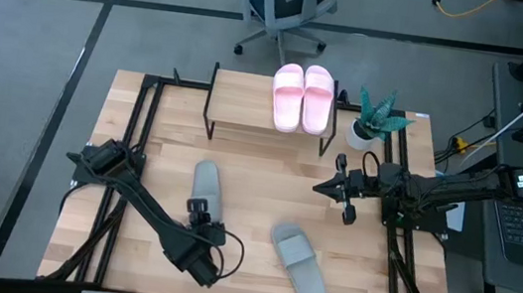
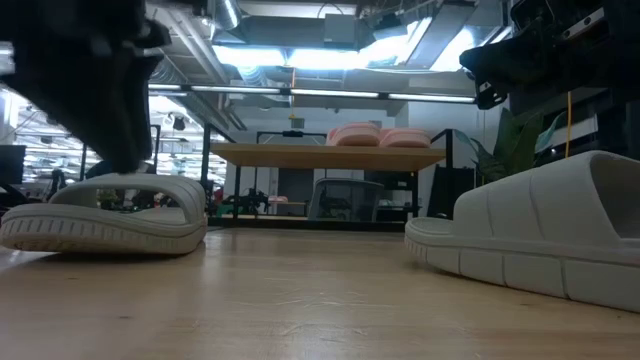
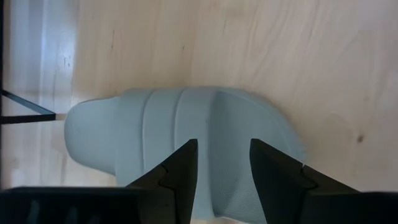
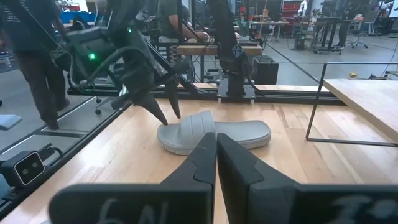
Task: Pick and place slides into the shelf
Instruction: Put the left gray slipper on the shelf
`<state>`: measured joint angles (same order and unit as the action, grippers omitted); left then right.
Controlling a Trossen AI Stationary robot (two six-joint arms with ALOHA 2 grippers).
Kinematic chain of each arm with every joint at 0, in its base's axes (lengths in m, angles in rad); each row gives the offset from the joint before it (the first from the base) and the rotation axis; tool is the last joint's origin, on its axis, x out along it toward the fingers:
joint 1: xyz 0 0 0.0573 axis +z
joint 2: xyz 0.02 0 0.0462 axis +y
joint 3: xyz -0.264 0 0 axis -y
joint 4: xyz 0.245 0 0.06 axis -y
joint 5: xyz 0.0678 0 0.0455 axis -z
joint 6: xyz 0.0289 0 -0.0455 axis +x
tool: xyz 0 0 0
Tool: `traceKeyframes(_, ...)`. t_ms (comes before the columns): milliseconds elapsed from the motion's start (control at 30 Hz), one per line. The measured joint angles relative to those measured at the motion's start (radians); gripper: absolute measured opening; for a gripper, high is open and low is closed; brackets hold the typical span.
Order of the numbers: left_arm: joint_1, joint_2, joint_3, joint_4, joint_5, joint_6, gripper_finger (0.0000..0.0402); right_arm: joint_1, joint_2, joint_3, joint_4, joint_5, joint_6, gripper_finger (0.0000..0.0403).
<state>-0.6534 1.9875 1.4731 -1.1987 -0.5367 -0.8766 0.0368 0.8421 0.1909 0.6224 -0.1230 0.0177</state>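
Two pale pink slides [image 1: 302,98] sit side by side on the right part of the shelf [image 1: 247,105] top board. One grey-green slide [image 1: 207,185] lies sole down on the table's left-middle, also seen in the left wrist view [image 3: 155,130] and the low view [image 2: 105,215]. The other grey-green slide [image 1: 299,263] lies nearer the near edge. My left gripper [image 3: 222,146] is open and points down over the near end of the left grey-green slide, one finger on each side of the strap's edge. My right gripper [image 1: 320,186] is shut and hangs in the air right of the table's middle. My left gripper comes at the grey-green slide's strap [image 3: 186,115] from above with its fingers [image 3: 186,155] spread. I cannot tell whether the fingertips touch the foam. The slide lies flat on the table.
A small potted plant [image 1: 372,125] stands right of the shelf. Black frame rails [image 1: 136,151] run along the table's left and right sides. An office chair [image 1: 284,4] stands beyond the far edge. Bare wood lies between the two grey-green slides.
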Motion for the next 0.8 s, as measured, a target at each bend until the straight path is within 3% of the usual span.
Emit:
traceKeyframes(367,0.001,0.072,0.000,-0.123,-0.057,-0.013,0.0137,0.000,0.000,0.000,-0.004,0.000,0.003,0.0017)
traceKeyframes(800,0.035,0.072,0.000,-0.111,-0.050,-0.011,0.0137,0.000,0.000,0.000,-0.006,0.000,0.002,0.0017)
